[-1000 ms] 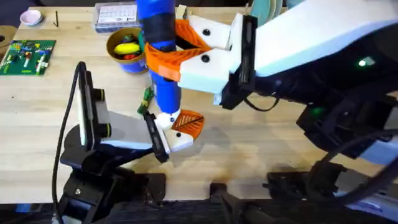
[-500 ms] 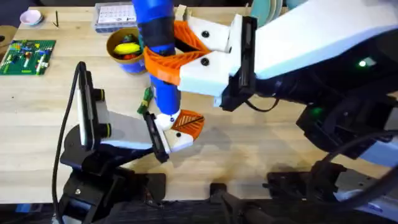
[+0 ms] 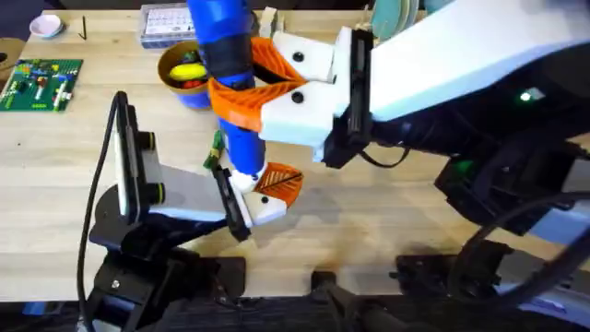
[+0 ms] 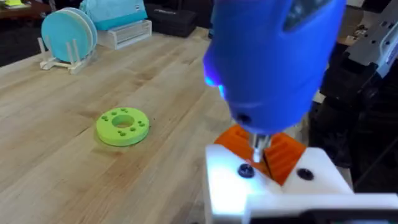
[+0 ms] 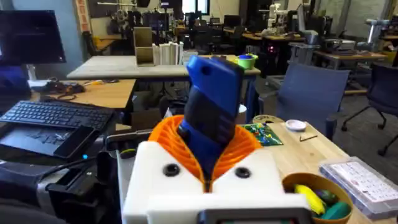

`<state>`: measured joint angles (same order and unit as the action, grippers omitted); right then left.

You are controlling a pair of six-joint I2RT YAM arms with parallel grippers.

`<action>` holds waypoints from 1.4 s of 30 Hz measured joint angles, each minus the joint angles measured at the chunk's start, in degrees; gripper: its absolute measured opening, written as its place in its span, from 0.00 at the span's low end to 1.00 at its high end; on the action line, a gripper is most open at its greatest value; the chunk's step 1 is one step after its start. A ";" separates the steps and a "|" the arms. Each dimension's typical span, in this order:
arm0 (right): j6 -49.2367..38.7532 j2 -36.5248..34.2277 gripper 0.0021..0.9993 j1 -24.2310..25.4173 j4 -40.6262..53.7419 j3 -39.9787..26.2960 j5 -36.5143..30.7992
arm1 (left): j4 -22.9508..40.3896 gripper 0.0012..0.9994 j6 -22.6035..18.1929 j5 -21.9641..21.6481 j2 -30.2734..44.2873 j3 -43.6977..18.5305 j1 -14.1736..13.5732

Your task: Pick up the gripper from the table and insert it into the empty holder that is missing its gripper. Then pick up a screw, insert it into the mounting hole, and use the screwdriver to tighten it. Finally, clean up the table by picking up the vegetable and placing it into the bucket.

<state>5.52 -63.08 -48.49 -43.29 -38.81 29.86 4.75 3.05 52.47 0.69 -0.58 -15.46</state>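
While the right gripper (image 3: 241, 92) stays clenched on the upright screwdriver (image 3: 226, 65), its tip bears straight down on the holder (image 4: 273, 186) of the left gripper (image 3: 267, 189), grasping nothing, near the surface's front edge.

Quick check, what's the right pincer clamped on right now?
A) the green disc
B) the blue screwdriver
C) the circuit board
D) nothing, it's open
B: the right pincer has its orange pads closed around the blue screwdriver, held upright with its tip down at the white holder that carries the orange gripper.
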 joint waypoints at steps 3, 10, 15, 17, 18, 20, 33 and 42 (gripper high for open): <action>0.00 -0.79 0.02 0.00 0.07 0.00 -0.02 | 0.00 0.01 0.00 0.00 0.00 0.00 0.00; -0.46 -1.15 0.02 0.00 0.09 0.00 -0.02 | 0.00 0.01 0.00 0.00 -0.02 0.00 0.00; -0.68 -1.17 0.02 0.00 0.09 0.00 -0.02 | 0.00 0.01 0.00 0.00 0.00 0.00 0.00; -0.83 -1.16 0.02 0.00 0.11 0.00 -0.02 | 0.00 0.01 0.00 0.00 -0.01 0.00 0.00; -0.83 -1.16 0.02 0.00 0.11 0.00 -0.02 | 0.00 0.01 0.00 -0.01 0.00 0.00 0.00; -0.83 -1.17 0.02 0.00 0.23 0.00 -0.02 | 0.00 0.01 0.00 0.00 -0.02 0.00 0.00; -2.51 -1.16 0.02 0.00 2.70 0.00 -0.20 | 0.02 0.01 0.16 0.00 0.00 0.00 0.00; -2.80 -1.17 0.02 -0.13 2.26 0.00 0.13 | 0.00 0.01 0.43 -0.42 0.00 0.00 0.00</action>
<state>2.72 -64.25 -48.62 -41.03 -38.81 30.00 4.75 3.48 52.05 0.69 -0.58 -15.46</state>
